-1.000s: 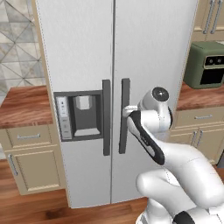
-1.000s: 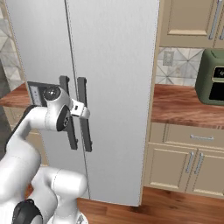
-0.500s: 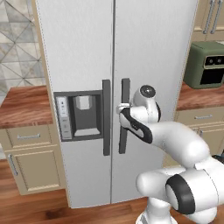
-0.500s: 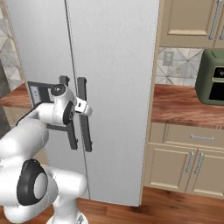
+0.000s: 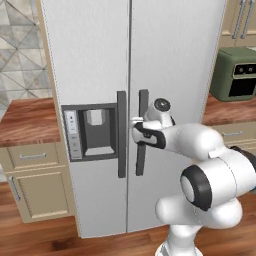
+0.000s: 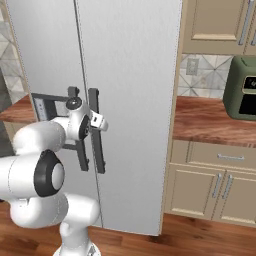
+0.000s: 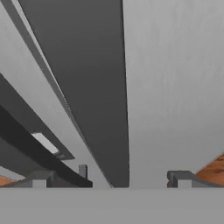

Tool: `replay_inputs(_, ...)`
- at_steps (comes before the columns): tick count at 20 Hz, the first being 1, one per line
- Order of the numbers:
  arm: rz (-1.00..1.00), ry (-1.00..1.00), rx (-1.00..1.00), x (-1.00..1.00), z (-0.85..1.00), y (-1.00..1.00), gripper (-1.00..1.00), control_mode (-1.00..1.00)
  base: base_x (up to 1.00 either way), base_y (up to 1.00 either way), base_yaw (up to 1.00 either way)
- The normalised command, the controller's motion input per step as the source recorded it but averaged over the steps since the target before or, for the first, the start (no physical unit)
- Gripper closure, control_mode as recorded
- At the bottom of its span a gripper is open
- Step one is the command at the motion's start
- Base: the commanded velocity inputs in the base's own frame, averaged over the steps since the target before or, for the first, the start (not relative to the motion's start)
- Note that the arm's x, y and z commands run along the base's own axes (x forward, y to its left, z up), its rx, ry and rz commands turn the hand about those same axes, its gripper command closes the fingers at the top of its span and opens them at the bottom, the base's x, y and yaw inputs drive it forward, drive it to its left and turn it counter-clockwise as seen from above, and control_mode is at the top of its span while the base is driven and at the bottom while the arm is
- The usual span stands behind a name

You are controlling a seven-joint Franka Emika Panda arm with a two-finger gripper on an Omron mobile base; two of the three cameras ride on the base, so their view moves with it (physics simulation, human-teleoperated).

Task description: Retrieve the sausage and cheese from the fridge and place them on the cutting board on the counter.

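At nine o'clock of the wrist, the gripper (image 7: 111, 177) stands wide, straddling the right door handle (image 5: 142, 131) of the shut fridge (image 5: 175, 60). Risk: closing off-centre, fingers slip off when pulling.

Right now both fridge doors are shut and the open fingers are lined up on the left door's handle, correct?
Not quite. The fridge doors are shut and the fingers are open, but they straddle the right door's handle, not the left one. The left base view shows the gripper at that right handle.
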Motion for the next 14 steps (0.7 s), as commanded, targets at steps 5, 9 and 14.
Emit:
replay_inputs(5, 0.00, -0.03, 0.00, 0.35, -0.11, 0.05, -1.00, -1.00, 0.00, 0.00, 0.00)
replay_inputs(9, 0.00, -0.02, 0.00, 0.40, -0.11, 0.00, -1.00, -1.00, 0.00, 0.00, 0.00)
replay_inputs(14, 0.00, -0.15, 0.00, 0.30, -0.11, 0.00, -1.00, -1.00, 0.00, 0.00, 0.00)
